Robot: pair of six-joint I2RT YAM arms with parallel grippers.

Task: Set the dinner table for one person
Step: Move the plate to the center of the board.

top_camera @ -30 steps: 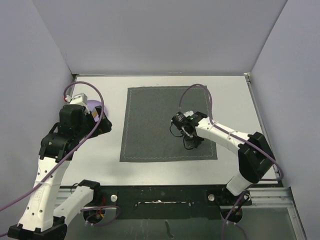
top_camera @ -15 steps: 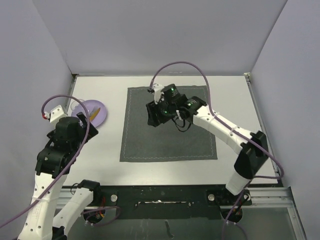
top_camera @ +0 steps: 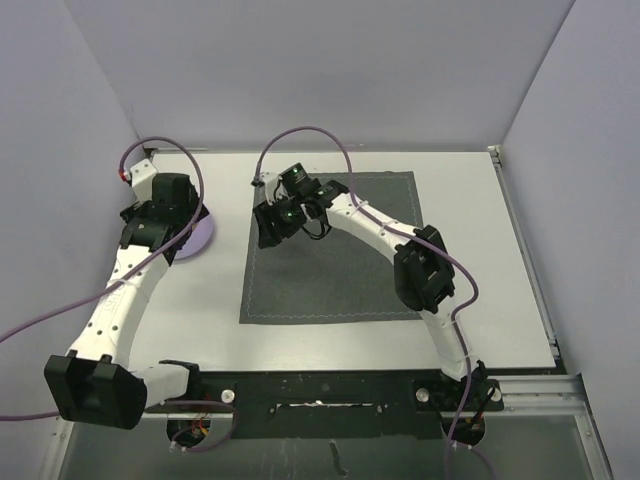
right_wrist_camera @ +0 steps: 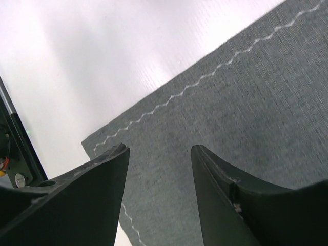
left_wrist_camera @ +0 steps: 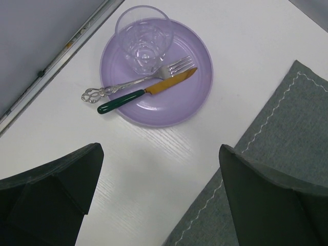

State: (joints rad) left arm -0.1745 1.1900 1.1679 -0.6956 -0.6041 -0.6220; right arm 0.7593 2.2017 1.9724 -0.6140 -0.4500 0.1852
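Our left tool [left_wrist_camera: 160, 154] stands wide open and empty, its two fingers [left_wrist_camera: 61, 189] spread apart above bare bench [top_camera: 470, 220], touching nothing. The right tool [right_wrist_camera: 160, 151] is parted about halfway, with nothing between its fingers [right_wrist_camera: 87, 195]. It hangs above the left edge of the dark grey placemat [top_camera: 340, 270], and it does not touch the cloth.

The left arm rises from the near edge along the left side of the bench, and its wrist bends over toward the far left corner. The right arm stretches from the near right slantwise across the placemat, its wrist turned toward the mat's far left part.

The bench is the big white top that carries everything, with a metal rail along its near edge. Near its far left corner lies a purple plate [left_wrist_camera: 174, 105], apart from the placemat. On it a clear glass [left_wrist_camera: 144, 41] stands upright, and a silver fork [left_wrist_camera: 138, 79] and a green-handled knife [left_wrist_camera: 148, 91] lie side by side, their handles jutting past the rim. In the top view the left arm hides most of the plate.
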